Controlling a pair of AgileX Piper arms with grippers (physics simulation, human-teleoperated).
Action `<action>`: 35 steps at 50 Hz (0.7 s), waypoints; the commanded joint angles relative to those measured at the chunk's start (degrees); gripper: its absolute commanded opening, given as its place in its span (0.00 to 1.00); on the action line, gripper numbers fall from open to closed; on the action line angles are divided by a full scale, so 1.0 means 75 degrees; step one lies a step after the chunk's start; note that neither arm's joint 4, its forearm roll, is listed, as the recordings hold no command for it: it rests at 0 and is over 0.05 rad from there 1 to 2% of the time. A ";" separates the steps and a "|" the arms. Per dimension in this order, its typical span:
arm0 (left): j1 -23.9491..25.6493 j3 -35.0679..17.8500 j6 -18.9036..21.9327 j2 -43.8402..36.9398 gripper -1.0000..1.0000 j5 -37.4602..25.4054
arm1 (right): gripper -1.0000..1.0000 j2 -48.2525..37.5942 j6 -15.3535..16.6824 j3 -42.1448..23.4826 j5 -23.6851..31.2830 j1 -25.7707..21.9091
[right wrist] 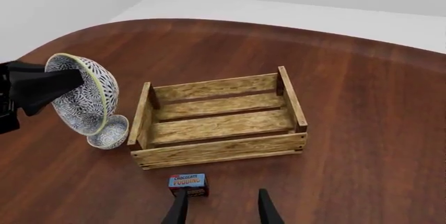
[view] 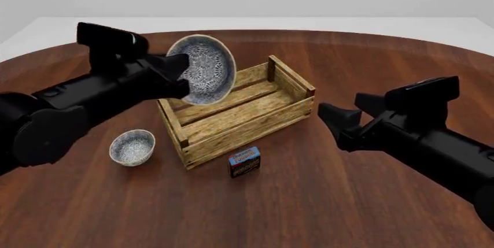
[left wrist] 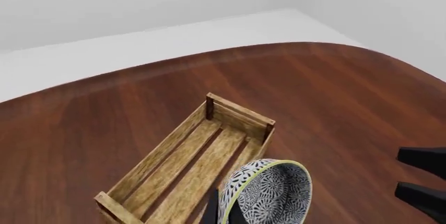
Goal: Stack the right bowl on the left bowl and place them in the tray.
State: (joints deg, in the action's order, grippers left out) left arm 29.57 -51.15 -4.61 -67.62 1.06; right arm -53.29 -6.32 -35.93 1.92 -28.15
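My left gripper [view: 179, 74] clamps the rim of one white, blue-grey speckled bowl [view: 203, 67], tilted on edge above the tray's [view: 247, 126] left end. Its twin bowl [view: 133, 147] sits on the table left of the tray. A small carton [view: 244, 162] stands just before the tray. My right gripper [view: 334, 122] hangs parted, empty.

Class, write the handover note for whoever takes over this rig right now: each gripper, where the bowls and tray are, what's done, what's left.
Left gripper: shut on one bowl, held tilted in the air above the tray's left end.
Right gripper: open, empty, near the small carton.
Other bowl: upright on the table, left of the tray.
Done: one bowl lifted.
Left: stack the bowls, place both in the tray, which holds nothing yet.
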 commanded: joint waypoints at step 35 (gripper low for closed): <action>-0.1542 -0.0498 -0.0350 0.1206 0.00 -0.2948 | 1.00 0.0468 -0.0023 0.0006 0.0288 -0.0014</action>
State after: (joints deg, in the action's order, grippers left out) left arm 21.03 -55.23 -6.53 -60.01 -18.61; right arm -50.46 -6.41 -35.88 3.67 -28.25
